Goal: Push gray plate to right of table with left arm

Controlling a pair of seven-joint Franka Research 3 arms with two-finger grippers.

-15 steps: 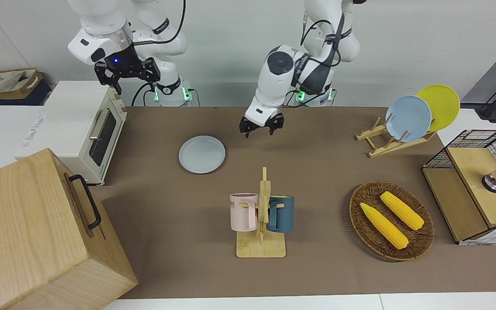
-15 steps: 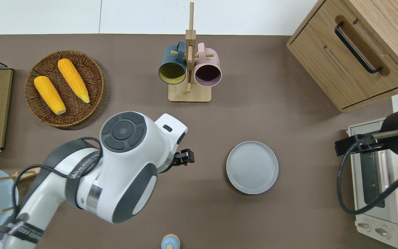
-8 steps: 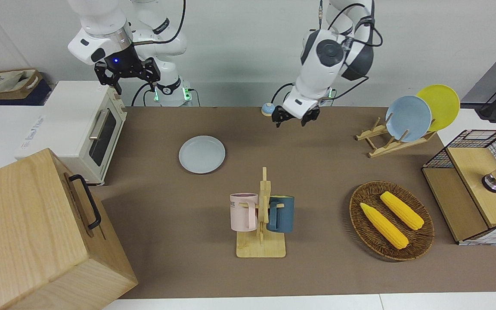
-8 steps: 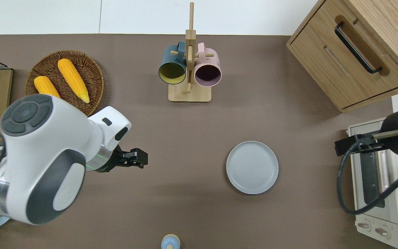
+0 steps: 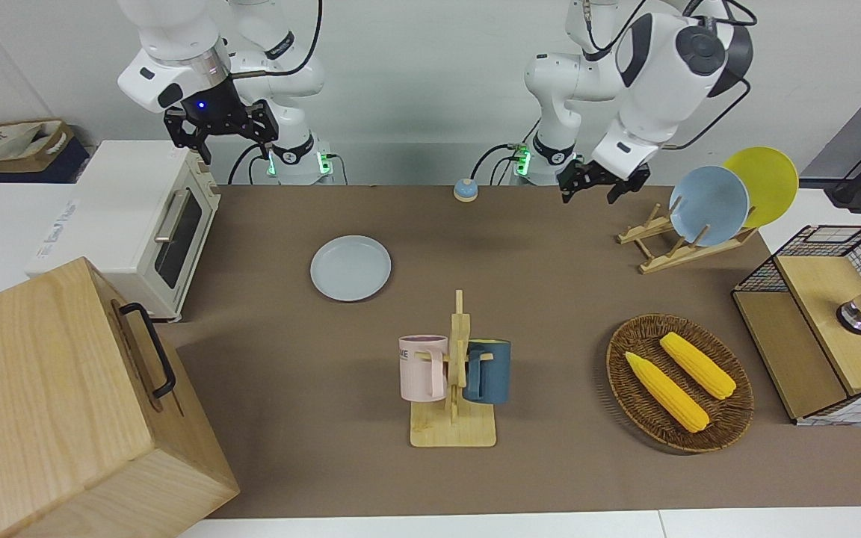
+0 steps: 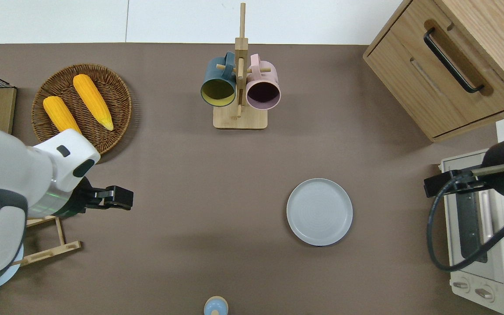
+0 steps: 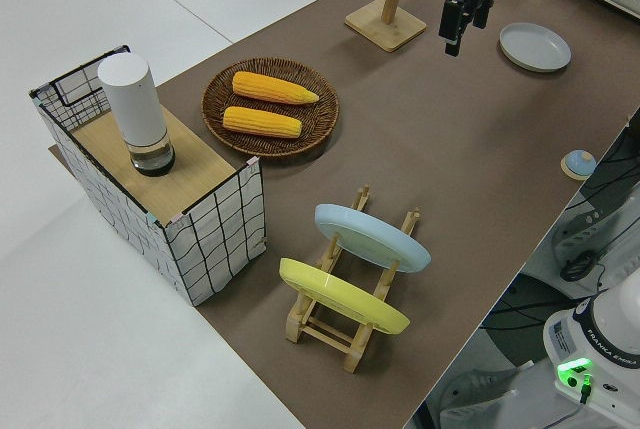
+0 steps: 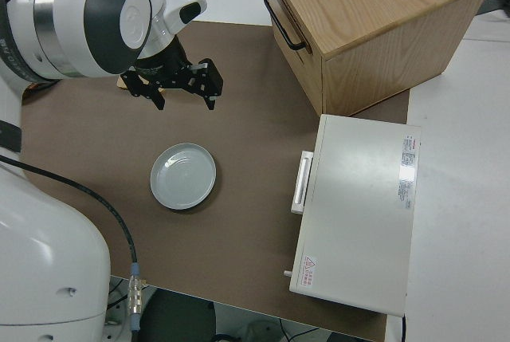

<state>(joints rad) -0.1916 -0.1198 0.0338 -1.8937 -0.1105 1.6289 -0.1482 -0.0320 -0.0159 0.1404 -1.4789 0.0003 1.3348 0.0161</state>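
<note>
The gray plate [image 5: 350, 267] lies flat on the brown table [image 5: 550, 284], toward the right arm's end, near the toaster oven; it also shows in the overhead view [image 6: 319, 211] and the right side view [image 8: 183, 175]. My left gripper [image 5: 601, 191] is open and empty, up in the air. In the overhead view the left gripper [image 6: 120, 203] is over bare table next to the plate rack, well apart from the plate. My right arm is parked with its gripper [image 5: 220, 136] open.
A mug rack [image 5: 454, 373] with a pink and a blue mug stands mid-table. A corn basket [image 5: 679, 382], a plate rack [image 5: 708, 205] with light-blue and yellow plates and a wire crate [image 5: 826, 321] are at the left arm's end. A toaster oven [image 5: 154, 217] and a wooden cabinet [image 5: 64, 403] are at the right arm's end.
My left arm has swung away from the middle of the table toward its own end and risen. The gray plate and the right arm have not moved.
</note>
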